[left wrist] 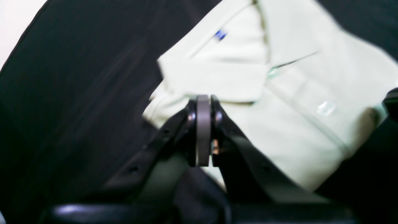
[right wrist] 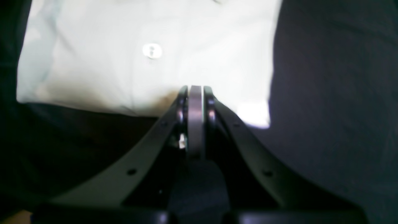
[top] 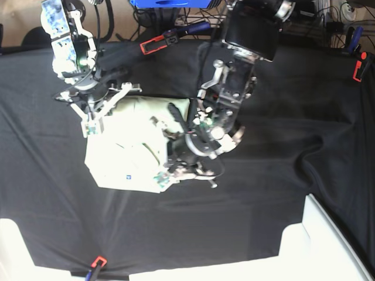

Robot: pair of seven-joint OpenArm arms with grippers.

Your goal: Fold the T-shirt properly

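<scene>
Both grippers pressed together at the folded T-shirt's edges

The left gripper [left wrist: 203, 102] had its jaws closed flat, tips at the near edge of the T-shirt [left wrist: 279, 124], whose small blue tag [left wrist: 220, 35] lay farther ahead. The right gripper [right wrist: 195, 93] was likewise closed at the near hem, a button [right wrist: 152, 50] beyond, black table cloth [right wrist: 335, 93] to its right.

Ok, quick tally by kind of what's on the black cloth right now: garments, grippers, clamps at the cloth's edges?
Pale mint-green cotton T-shirt: 1
Black robot grippers, left gripper and right gripper, both shut at the shirt's edges: 2
Red-and-black clamps on the black table cloth, at the top centre, top right and bottom left: 3
Total: 6
</scene>
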